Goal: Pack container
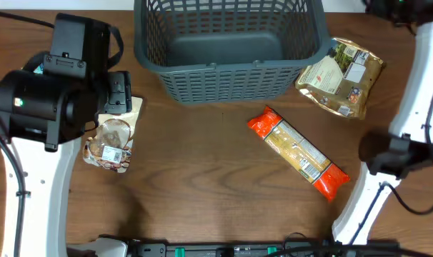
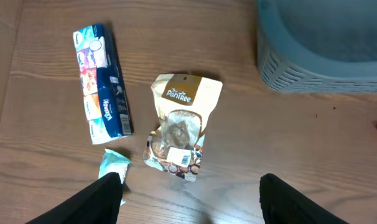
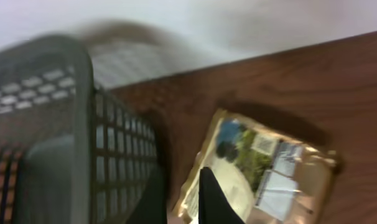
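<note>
The dark grey lattice-sided container (image 1: pixel 231 71) stands at the back centre with nothing in it. It also shows in the left wrist view (image 2: pixel 319 56) and the right wrist view (image 3: pixel 45 124). My left gripper (image 2: pixel 191 205) is open and empty above the table, by the back end of a tan PanTree pouch (image 2: pixel 179 124), which also shows in the overhead view (image 1: pixel 113 139). My right gripper (image 3: pixel 182 199) has its fingers close together and holds nothing. It hovers near a gold pouch (image 3: pixel 263 168), which also shows in the overhead view (image 1: pixel 341 75).
A long pasta packet with orange ends (image 1: pixel 299 151) lies diagonally right of centre. A blue tissue pack (image 2: pixel 101 81) and a small teal packet (image 2: pixel 114 165) lie left of the PanTree pouch. The right arm's white link (image 1: pixel 416 86) stands at the table's right side.
</note>
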You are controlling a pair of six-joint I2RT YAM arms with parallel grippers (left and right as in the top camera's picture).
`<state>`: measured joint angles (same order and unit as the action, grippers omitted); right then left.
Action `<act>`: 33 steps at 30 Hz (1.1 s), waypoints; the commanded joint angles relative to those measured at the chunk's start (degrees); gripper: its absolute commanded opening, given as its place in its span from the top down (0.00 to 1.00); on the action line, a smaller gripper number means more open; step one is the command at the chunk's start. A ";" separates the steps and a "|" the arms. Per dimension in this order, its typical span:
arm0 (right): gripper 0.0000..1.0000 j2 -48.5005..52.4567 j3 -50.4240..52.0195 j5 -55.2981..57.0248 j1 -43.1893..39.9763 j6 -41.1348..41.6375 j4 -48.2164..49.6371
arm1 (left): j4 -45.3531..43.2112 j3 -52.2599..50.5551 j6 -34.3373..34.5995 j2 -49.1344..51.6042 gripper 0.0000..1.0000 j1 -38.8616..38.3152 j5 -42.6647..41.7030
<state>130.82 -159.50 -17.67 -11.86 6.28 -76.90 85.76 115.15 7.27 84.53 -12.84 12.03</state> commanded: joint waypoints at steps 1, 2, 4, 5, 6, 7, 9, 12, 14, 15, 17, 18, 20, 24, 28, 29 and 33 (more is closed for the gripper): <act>0.99 3.23 0.02 -8.26 1.20 -3.78 -0.17 | 0.35 0.20 0.33 -0.31 0.30 0.28 0.68; 0.99 4.17 0.02 -9.03 1.51 -3.82 -0.20 | 0.35 0.20 0.31 -0.31 0.30 0.28 0.68; 0.99 5.92 0.02 -9.46 2.21 -3.80 -0.24 | 0.35 0.20 0.33 -0.31 0.30 0.28 0.68; 0.99 6.56 0.02 -9.60 2.54 -3.82 -0.24 | 0.37 0.20 0.31 -0.31 0.30 0.28 0.68; 0.99 7.26 0.02 -9.57 2.95 -3.85 -0.24 | 0.37 0.20 0.33 -0.31 0.30 0.28 0.68; 0.99 7.89 0.02 -9.57 3.39 -3.89 -0.24 | 0.37 0.20 0.31 -0.31 0.29 0.31 0.68; 0.99 8.83 0.02 -9.62 4.35 -5.07 -0.22 | 0.37 0.20 0.31 -0.31 0.30 0.28 0.68; 0.99 9.38 0.02 -9.55 5.77 -6.45 -0.15 | 0.35 0.20 0.31 -0.31 0.29 0.28 0.68; 0.99 9.46 0.04 -9.20 6.60 -6.60 0.09 | 0.37 0.20 0.31 -0.31 0.30 0.31 0.68; 0.99 9.46 0.02 -8.87 6.95 -6.60 0.22 | 0.37 0.20 0.31 -0.31 0.30 0.31 0.68; 0.99 9.46 0.02 -8.63 7.43 -6.62 0.39 | 0.37 0.20 0.31 -0.31 0.29 0.28 0.68; 0.99 9.46 0.02 -8.66 7.54 -6.60 0.37 | 0.37 0.20 0.31 -0.31 0.29 0.31 0.68; 0.99 9.46 0.02 -8.70 7.58 -6.60 0.20 | 0.42 0.20 0.31 -0.31 0.29 0.31 0.68; 0.99 9.46 0.02 -9.51 7.85 -7.98 -0.68 | 0.39 0.20 0.31 -0.31 0.30 0.31 0.68; 0.99 9.46 0.02 -10.56 8.37 -8.85 -1.31 | 0.44 0.20 0.31 -0.31 0.30 0.31 0.68; 0.99 9.46 0.02 -11.43 8.57 -9.64 -1.38 | 0.55 0.20 0.31 -0.31 0.29 0.31 0.68; 0.99 9.46 0.02 -13.68 9.62 -11.50 -1.38 | 0.72 0.20 0.31 -0.31 0.29 0.31 0.68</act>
<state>140.20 -159.17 -27.44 -4.62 -1.85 -77.97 86.02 115.15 7.29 84.53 -12.84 12.03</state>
